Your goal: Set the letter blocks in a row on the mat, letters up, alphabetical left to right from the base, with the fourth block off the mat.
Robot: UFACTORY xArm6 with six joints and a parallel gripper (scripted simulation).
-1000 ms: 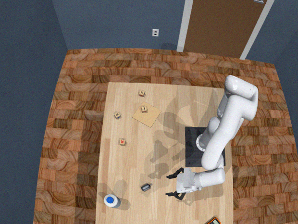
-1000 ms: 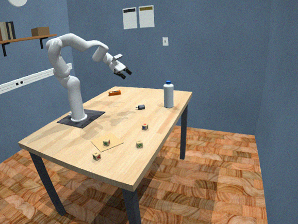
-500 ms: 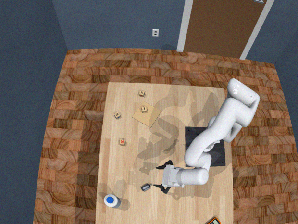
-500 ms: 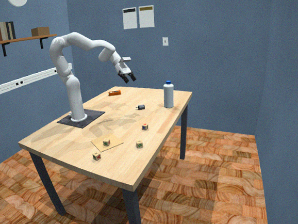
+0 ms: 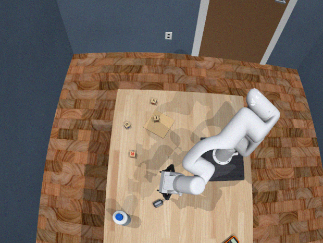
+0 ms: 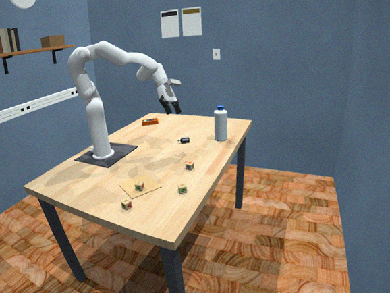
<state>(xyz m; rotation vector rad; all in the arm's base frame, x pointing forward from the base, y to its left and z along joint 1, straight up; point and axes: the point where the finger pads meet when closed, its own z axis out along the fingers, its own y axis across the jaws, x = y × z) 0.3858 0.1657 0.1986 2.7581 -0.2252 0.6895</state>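
A tan square mat point(image 5: 162, 129) point(image 6: 151, 187) lies on the wooden table point(image 5: 208, 224) point(image 6: 165, 224). One small wooden block point(image 5: 156, 118) point(image 6: 139, 185) stands on the mat. A second block point(image 5: 153, 100) point(image 6: 126, 204) lies off the mat near the table's edge. A third block point(image 5: 127, 124) point(image 6: 182, 188) with a green mark and a fourth block point(image 5: 133, 154) point(image 6: 189, 165) with a red mark also lie off the mat. The marks are too small to read. My gripper point(image 5: 163, 182) point(image 6: 172, 108) is open and empty, high above the table and far from the blocks.
A white bottle point(image 5: 119, 217) point(image 6: 220, 123) with a blue cap stands near a table corner. A small dark object point(image 5: 158, 203) point(image 6: 184, 139) lies below the gripper. An orange flat thing point(image 5: 231, 239) point(image 6: 150, 121) lies at the table's edge. The arm's base stands on a dark plate point(image 5: 230, 172) point(image 6: 121, 150).
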